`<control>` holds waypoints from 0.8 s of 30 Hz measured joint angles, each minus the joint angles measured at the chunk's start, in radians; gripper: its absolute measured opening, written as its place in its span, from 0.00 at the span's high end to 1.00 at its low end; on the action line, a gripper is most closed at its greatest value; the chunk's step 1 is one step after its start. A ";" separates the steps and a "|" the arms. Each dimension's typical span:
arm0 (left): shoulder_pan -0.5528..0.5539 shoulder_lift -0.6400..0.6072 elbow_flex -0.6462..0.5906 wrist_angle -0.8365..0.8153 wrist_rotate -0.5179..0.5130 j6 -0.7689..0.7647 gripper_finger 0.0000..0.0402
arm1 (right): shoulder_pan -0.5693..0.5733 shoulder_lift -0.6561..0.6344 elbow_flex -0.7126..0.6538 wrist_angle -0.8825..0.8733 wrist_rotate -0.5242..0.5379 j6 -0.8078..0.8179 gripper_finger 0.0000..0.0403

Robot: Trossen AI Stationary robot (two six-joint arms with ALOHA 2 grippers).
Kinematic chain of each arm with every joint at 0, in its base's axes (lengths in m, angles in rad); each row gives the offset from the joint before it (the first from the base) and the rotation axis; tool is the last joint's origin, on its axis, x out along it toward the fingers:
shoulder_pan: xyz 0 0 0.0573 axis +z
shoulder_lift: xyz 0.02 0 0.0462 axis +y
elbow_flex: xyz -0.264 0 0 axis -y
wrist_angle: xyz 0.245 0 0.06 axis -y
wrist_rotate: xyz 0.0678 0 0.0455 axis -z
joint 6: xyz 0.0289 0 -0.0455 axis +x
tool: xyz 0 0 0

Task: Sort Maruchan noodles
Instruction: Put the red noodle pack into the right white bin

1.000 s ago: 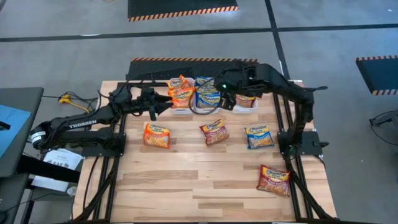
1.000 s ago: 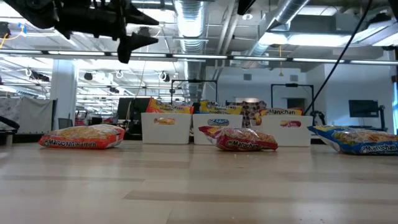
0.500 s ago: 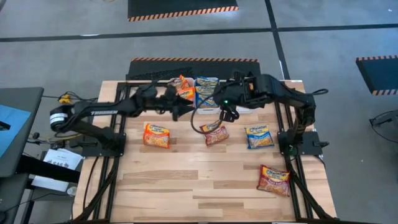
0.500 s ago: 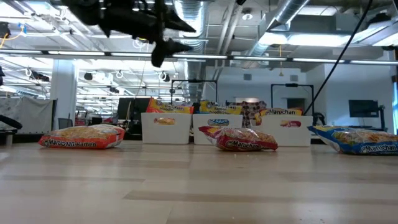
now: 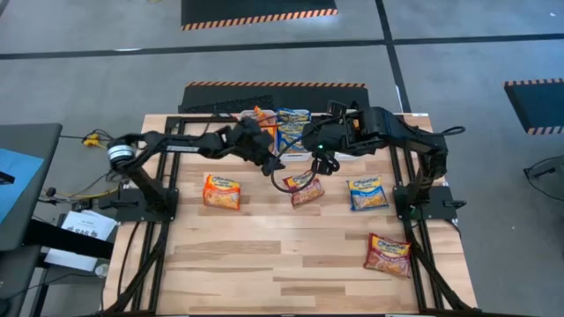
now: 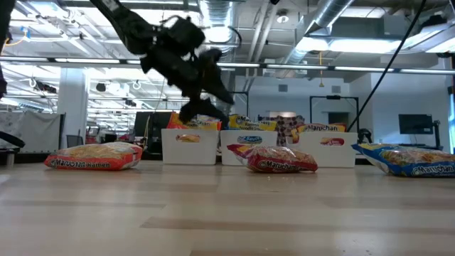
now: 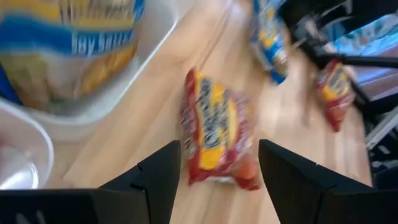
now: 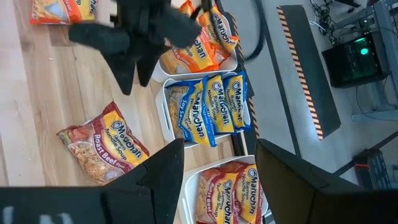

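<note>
Left wrist view: dark red packet (image 7: pixel 214 134) lies beyond the open left gripper (image 7: pixel 217 167).

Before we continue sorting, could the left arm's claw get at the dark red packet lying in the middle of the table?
Probably yes: the left claw hangs open behind and to the left of the dark red flat plastic packet, nothing between.

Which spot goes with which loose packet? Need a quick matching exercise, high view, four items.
Things:
1. orange packet
2. blue packet
3. middle red packet
4. near red packet

Places:
A. alone toward the table's front right
B. just below both grippers, left gripper and right gripper
C. leftmost in the loose row
D. rightmost in the loose row

Pairs: 1-C, 2-D, 3-B, 4-A
</note>
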 joint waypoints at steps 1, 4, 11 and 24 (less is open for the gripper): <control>0.000 0.023 0.000 0.005 0.001 -0.006 0.50 | 0.000 0.000 0.000 0.000 0.000 -0.004 0.45; -0.001 0.071 0.004 0.050 0.011 -0.018 0.51 | 0.000 0.000 0.000 0.000 0.000 -0.007 0.45; -0.019 0.108 0.005 0.095 -0.013 -0.015 0.51 | -0.002 0.000 0.000 0.000 0.000 -0.010 0.45; -0.028 0.003 -0.002 0.045 0.027 0.029 0.51 | -0.001 0.000 0.000 0.000 -0.016 0.001 0.45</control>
